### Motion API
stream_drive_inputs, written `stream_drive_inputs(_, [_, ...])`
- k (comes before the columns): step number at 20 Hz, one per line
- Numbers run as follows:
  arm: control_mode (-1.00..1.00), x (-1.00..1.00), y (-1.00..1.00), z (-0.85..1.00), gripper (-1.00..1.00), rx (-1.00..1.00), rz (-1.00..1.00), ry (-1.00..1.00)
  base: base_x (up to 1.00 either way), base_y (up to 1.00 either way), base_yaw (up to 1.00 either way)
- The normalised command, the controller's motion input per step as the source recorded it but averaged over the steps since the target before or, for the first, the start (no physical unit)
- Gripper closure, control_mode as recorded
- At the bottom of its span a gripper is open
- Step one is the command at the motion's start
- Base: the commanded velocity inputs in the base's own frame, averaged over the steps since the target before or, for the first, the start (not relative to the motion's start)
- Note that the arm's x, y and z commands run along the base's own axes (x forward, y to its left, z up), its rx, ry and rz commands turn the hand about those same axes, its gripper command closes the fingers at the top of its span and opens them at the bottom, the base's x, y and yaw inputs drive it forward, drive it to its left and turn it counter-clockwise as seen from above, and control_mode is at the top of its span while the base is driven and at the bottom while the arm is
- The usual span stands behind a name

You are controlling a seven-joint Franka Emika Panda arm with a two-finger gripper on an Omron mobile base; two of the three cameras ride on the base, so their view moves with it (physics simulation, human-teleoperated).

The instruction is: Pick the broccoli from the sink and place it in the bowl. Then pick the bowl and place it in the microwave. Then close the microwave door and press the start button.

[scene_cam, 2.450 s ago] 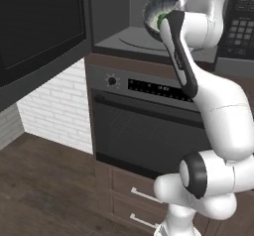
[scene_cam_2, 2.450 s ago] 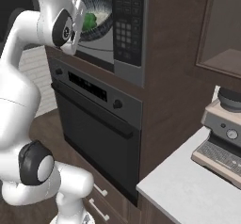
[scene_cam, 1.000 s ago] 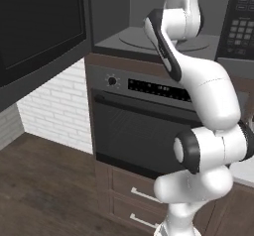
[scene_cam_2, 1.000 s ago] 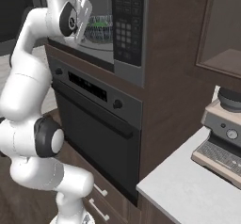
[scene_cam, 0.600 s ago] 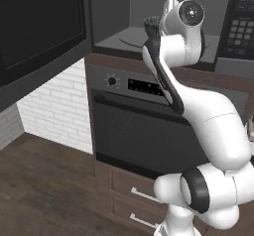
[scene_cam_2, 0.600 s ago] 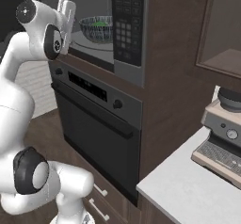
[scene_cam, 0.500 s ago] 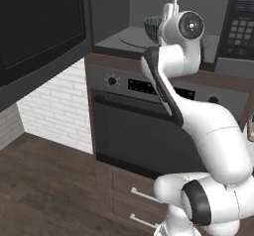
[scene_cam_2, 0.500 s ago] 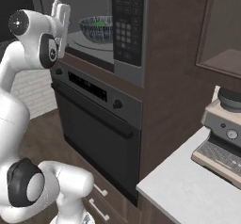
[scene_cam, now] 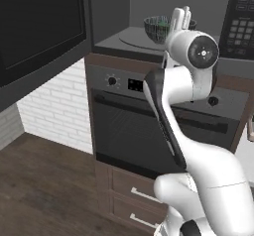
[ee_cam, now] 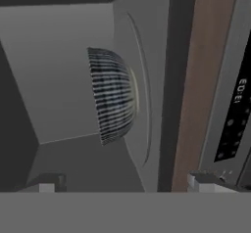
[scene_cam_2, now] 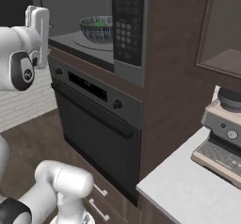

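The gripper [ee_cam: 125, 183] stands with its jaws spread wide and empty, one fingertip [ee_cam: 48, 182] at each side of the hand view's lower edge. It sits just outside the open front of the microwave [scene_cam_2: 113, 20], pointing into the grey cavity, clear of the bowl [ee_cam: 113, 95].

In the left base view the gripper [scene_cam: 180, 18] rises with fingers pointing up, in front of the cavity mouth, and the bowl [scene_cam: 159, 28] shows just behind it. The wrist bends sharply below it, and the white arm drops in a long curve to the base at lower right.

The bowl [scene_cam_2: 98, 28] rests on the round glass turntable [scene_cam_2: 89, 43] inside the microwave, upright, its striped wall toward the hand. A patch of green, the broccoli [scene_cam_2: 99, 24], shows inside the bowl.

The microwave door [scene_cam: 42, 27] hangs swung open to the left.

The keypad [scene_cam_2: 124, 18] carries rows of small pale buttons; their markings are too small to read. The oven [scene_cam_2: 96, 124] beneath has a display strip [ee_cam: 238, 92] with pale characters that cannot be made out.

A coffee machine [scene_cam_2: 222, 138] stands on the pale tabletop [scene_cam_2: 188, 190] at the right.
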Motion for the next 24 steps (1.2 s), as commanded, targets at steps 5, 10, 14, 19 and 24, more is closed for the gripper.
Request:
stream_drive_inputs(5, [-1.0,-1.0,0.4,0.05,-1.0,-0.01,-0.01,-0.03,0.0,0.0,0.0])
stream_drive_inputs(10, [-1.0,-1.0,0.52,0.0,-1.0,-0.09,0.0,-0.09,0.0,0.0,0.0])
stream_drive_inputs(14, [-1.0,-0.98,0.68,-0.16,-1.0,-0.06,0.0,-0.15,0.0,0.0,0.0])
stream_drive_inputs(19, [-1.0,-0.91,0.69,-0.25,-1.0,-0.1,0.0,-0.13,0.0,0.0,0.0])
stream_drive_inputs(24, [-1.0,-0.63,0.81,-0.15,-1.0,-0.1,-0.02,-0.1,0.0,0.0,0.0])
